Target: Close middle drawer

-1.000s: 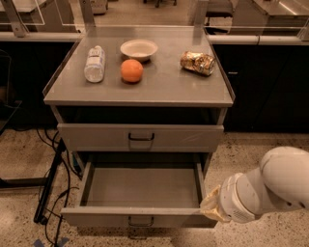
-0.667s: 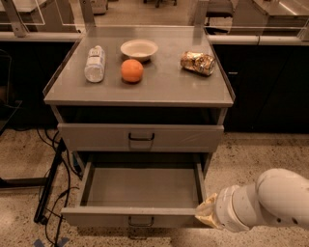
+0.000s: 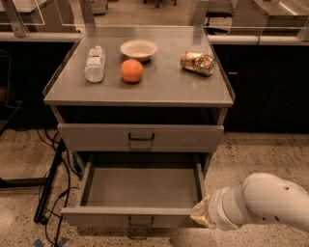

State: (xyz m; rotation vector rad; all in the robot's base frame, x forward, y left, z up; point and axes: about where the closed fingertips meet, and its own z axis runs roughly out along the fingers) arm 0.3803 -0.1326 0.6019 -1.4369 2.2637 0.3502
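Premises present as a robotics lab or test workspace rather than a home: a grey metal drawer cabinet (image 3: 140,92) stands on a speckled hard floor (image 3: 256,154), with black cables (image 3: 52,179) trailing loose along its left side. Behind it run long dark benches (image 3: 263,87) with pale tops, and bare metal posts (image 3: 87,13) rise at the cabinet's rear edge. A white robot arm (image 3: 275,202) enters at lower right, its gripper (image 3: 203,215) just beside the right front corner of the open middle drawer (image 3: 140,189), which supports the finding.
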